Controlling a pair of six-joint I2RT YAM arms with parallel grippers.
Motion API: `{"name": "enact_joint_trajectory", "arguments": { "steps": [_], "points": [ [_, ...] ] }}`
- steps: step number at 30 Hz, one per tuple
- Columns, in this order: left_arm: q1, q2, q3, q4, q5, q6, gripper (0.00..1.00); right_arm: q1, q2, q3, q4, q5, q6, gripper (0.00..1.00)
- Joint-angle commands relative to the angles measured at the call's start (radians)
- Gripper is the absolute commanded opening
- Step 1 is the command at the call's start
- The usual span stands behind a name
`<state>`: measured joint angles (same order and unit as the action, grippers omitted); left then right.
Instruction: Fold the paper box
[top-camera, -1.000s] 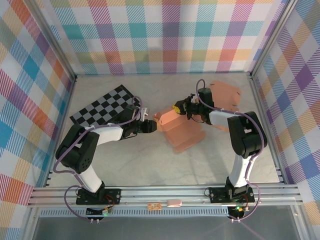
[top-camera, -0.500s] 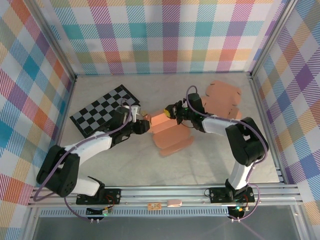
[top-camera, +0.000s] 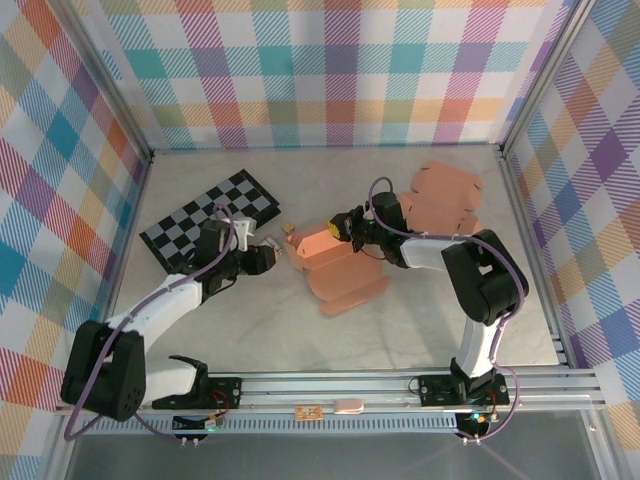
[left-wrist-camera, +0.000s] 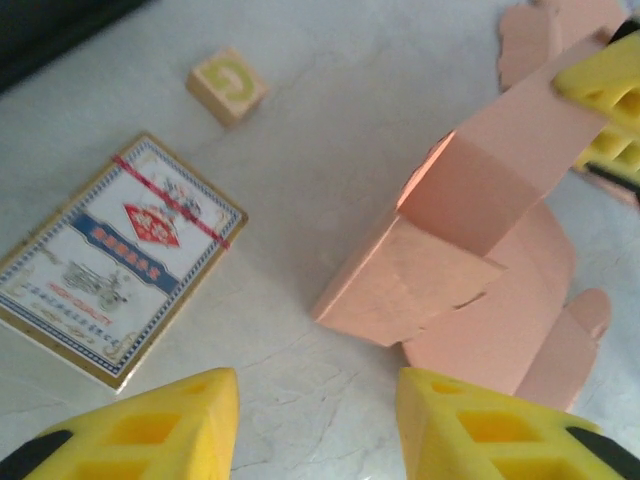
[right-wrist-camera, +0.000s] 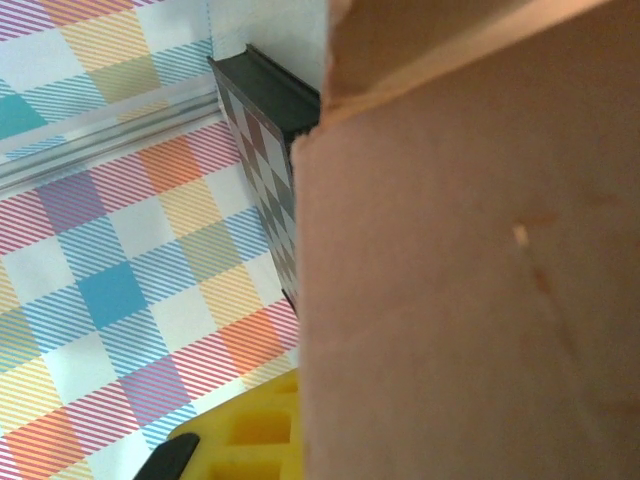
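**Paper box mid-table, pinched on right, left jaws empty**

Paper box (top-camera: 338, 268) on marble-look table (top-camera: 260, 335), about centre, a little to the right; salmon-pink card, half formed; one panel tilted up off the table at far left end, remaining panels and rounded flaps flat, spread toward near right.

Right gripper (top-camera: 350, 226) at far edge of raised panel; jaws fully closed on that panel's top edge, card between yellow pads; in left wrist view yellow finger (left-wrist-camera: 605, 85) hooked over upper right corner of the panel; in right wrist view pink card right up against the lens, yellow pad (right-wrist-camera: 250, 440) beside it at bottom.

Left gripper (left-wrist-camera: 315, 385) just left of the box, pointing at it, not touching; jaws partly apart, roughly mid-width, nothing between them, only bare table in the gap.

Card pack (left-wrist-camera: 110, 255) flat on table, left of the box, near left gripper on far side; white face, blue and red print, gold border.

Small wooden block (left-wrist-camera: 227, 87) beyond the card pack, apart from it, green letter on top; close to raised end of the box, no contact.

Checkerboard (top-camera: 205, 222) far left, flat, angled.

Second flat blank (top-camera: 447, 195), same pink, far right, unfolded, behind right arm.

Plaid walls (right-wrist-camera: 100, 300) on three sides.
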<state>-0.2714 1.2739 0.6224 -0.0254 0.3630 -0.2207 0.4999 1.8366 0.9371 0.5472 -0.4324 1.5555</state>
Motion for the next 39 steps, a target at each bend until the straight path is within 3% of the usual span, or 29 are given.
{"name": "enact_joint_trajectory", "arguments": {
  "steps": [1,14,28,39],
  "points": [
    [0.006,0.079,0.037,0.014,0.067,0.038,0.43,-0.008,0.009,-0.007,0.043,-0.050,-0.028,0.00],
    [-0.058,0.225,0.091,0.156,0.070,0.055,0.45,-0.025,0.044,-0.043,0.158,-0.099,-0.018,0.00],
    [-0.153,0.242,0.102,0.205,0.038,0.030,0.46,-0.031,0.053,-0.045,0.184,-0.111,-0.008,0.00],
    [-0.177,0.240,0.113,0.207,0.048,0.037,0.44,-0.033,0.052,-0.034,0.177,-0.120,-0.002,0.00]
  ]
}}
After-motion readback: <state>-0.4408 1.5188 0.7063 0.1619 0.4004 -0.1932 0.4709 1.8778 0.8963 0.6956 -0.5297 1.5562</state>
